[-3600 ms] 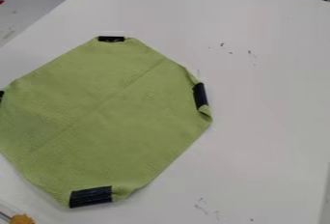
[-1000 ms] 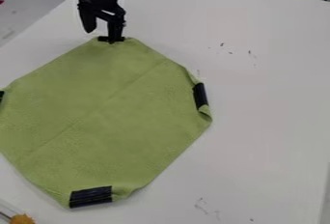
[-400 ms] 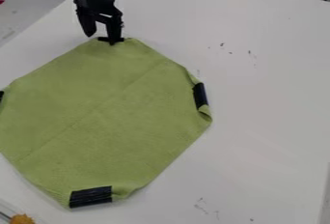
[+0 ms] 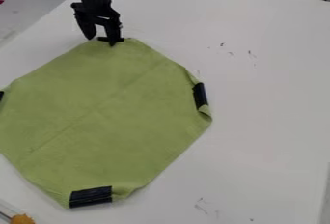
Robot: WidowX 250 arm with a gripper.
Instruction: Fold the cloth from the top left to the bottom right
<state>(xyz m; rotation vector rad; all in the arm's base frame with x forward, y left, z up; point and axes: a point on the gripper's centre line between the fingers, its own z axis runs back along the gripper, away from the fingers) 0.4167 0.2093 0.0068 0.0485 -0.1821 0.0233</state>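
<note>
The gripper (image 4: 101, 36) is at the upper left, pointing down at the top corner of the cloth. Its two fingers stand apart, so it is open; the right one is over the black strip (image 4: 102, 38) on that corner and the left one is just outside the cloth's edge. Spread flat on the table, the green cloth (image 4: 106, 107) has cut-looking corners with black strips at the right (image 4: 200, 94), the bottom (image 4: 91, 196) and the far left (image 4: 1, 95). A faint diagonal crease crosses it.
The white table (image 4: 264, 97) extends to the right of the cloth, with small dark marks on it. An orange-yellow object (image 4: 22, 218) lies at the bottom left corner. Dark items stand beyond the table's top right edge.
The arm came into view from the top and its gripper arrived at the cloth's top corner. Lately it has shifted slightly left and down. The cloth lies as before.
</note>
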